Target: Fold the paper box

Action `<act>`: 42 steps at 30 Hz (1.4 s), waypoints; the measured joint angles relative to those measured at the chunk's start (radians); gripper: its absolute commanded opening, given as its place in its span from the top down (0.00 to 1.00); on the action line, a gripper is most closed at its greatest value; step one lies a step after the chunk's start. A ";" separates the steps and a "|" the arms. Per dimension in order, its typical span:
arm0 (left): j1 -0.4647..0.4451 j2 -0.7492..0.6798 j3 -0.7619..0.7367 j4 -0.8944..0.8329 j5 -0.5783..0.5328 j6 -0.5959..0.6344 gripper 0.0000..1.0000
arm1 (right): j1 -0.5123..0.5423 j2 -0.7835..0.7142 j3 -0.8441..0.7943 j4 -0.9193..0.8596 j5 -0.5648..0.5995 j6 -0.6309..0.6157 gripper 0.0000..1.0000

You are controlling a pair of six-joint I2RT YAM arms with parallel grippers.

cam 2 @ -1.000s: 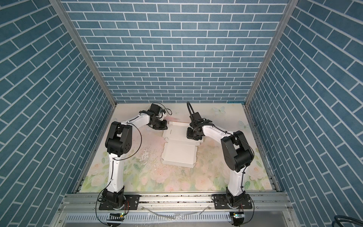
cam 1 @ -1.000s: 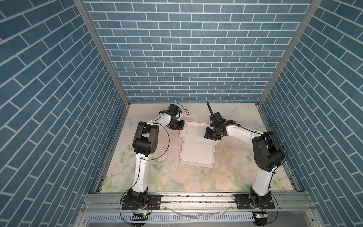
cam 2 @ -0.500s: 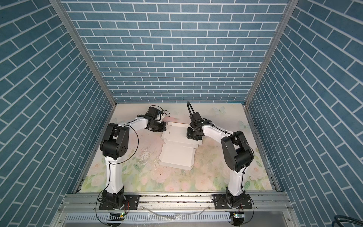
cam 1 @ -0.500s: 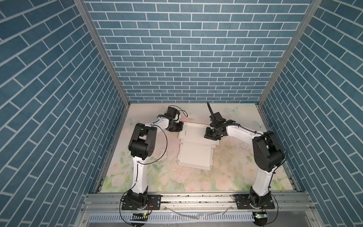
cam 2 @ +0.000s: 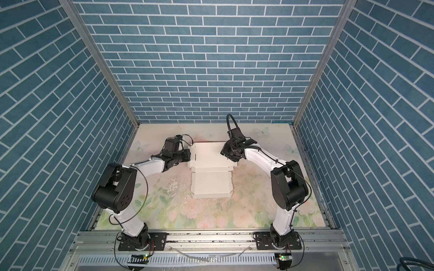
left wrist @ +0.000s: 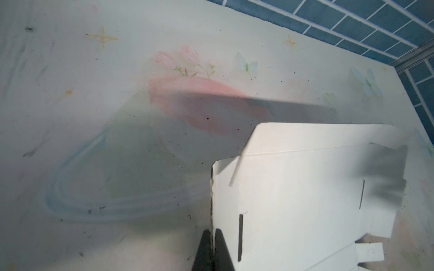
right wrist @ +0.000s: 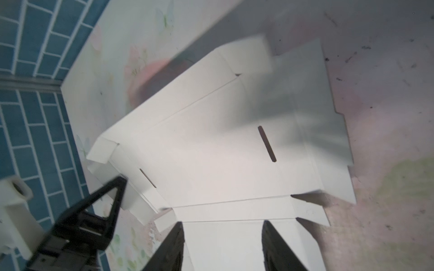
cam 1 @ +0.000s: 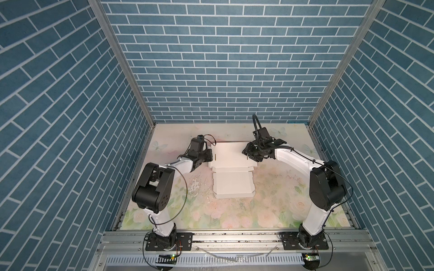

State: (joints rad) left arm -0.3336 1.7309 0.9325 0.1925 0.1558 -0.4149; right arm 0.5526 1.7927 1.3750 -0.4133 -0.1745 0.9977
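The paper box is a white die-cut sheet lying mostly flat mid-table in both top views, with flaps, tabs and dark slots. My left gripper is at the far panel's left edge. In the left wrist view it is shut on the raised raw edge of the paper box. My right gripper hovers at the far panel's right side. In the right wrist view it is open above the white panel, gripping nothing.
The flowered mat covers the table, with white scuffs and crumbs left of the box. Blue brick walls close in three sides. A metal rail carrying both arm bases runs along the front.
The left arm's elbow has swung down and outward, and the box has turned squarer to the table. The left gripper's jaws have closed on the box edge. The right gripper's jaws have opened.
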 measured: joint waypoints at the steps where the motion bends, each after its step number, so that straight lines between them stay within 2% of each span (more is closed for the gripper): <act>1: -0.009 -0.014 -0.024 0.032 -0.019 -0.005 1.00 | 0.001 -0.005 0.001 0.011 0.007 0.031 0.43; 9: -0.140 -0.105 -0.183 0.280 -0.201 -0.019 1.00 | 0.005 -0.011 0.013 0.090 0.066 0.297 0.40; 18: -0.196 -0.122 -0.348 0.501 -0.344 -0.013 1.00 | 0.017 -0.011 0.070 0.085 0.127 0.446 0.39; 30: -0.264 -0.121 -0.392 0.674 -0.413 0.019 1.00 | 0.025 0.076 0.198 0.063 0.145 0.551 0.40; 42: -0.275 -0.108 -0.401 0.712 -0.429 0.026 1.00 | 0.035 0.154 0.266 0.031 0.141 0.574 0.52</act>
State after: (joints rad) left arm -0.6090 1.6226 0.5312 0.9047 -0.2729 -0.3885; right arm 0.5873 1.9469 1.6405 -0.3820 -0.0334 1.5719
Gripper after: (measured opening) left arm 0.057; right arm 0.500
